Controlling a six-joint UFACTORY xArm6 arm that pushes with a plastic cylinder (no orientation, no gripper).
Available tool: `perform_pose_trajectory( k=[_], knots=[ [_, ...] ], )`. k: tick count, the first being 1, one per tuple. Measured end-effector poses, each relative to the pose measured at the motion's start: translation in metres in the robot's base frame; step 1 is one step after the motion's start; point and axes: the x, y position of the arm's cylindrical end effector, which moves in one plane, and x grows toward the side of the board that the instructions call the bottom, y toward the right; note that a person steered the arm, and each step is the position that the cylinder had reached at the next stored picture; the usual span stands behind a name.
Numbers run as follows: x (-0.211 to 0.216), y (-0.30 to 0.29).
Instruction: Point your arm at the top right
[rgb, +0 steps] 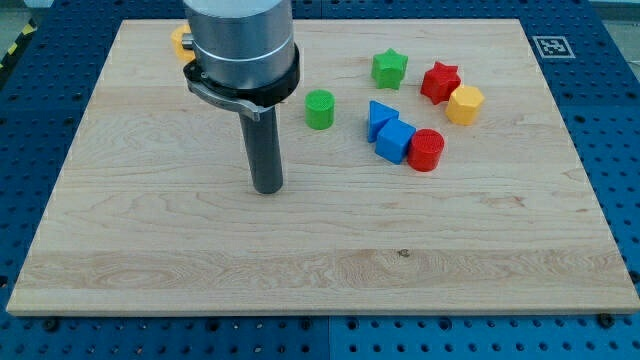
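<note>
My tip (267, 188) rests on the wooden board (150, 240), left of centre. The blocks lie to its right and toward the view's top. A green cylinder (319, 109) is nearest, up and to the right of the tip. A blue triangular block (379, 117) touches a blue cube (395, 141), with a red cylinder (426, 150) beside it. A green star (389, 68), a red star (439, 81) and a yellow hexagonal block (464, 104) lie nearer the view's top right. A yellow-orange block (180, 42) shows partly behind my arm at the top left.
The arm's grey housing (240, 45) hides part of the board's top left. A black-and-white marker tag (550, 46) sits at the board's top right corner. Blue perforated table (610, 120) surrounds the board.
</note>
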Motion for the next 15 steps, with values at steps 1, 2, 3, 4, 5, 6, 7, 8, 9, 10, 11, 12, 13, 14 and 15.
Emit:
perform_pose_trajectory(
  k=[1, 2, 3, 4, 5, 6, 7, 8, 9, 10, 11, 12, 13, 14, 15],
  knots=[
    [0.0, 0.0],
    [0.002, 0.002],
    [0.002, 0.002],
    [0.002, 0.003],
    [0.003, 0.014],
    [0.003, 0.02],
    [0.003, 0.028],
    [-0.005, 0.072],
    [-0.003, 0.13],
    [0.018, 0.175],
    [0.03, 0.213],
    [0.03, 0.218],
    [0.03, 0.238],
    [0.03, 0.253],
    [0.03, 0.268]
  ],
)
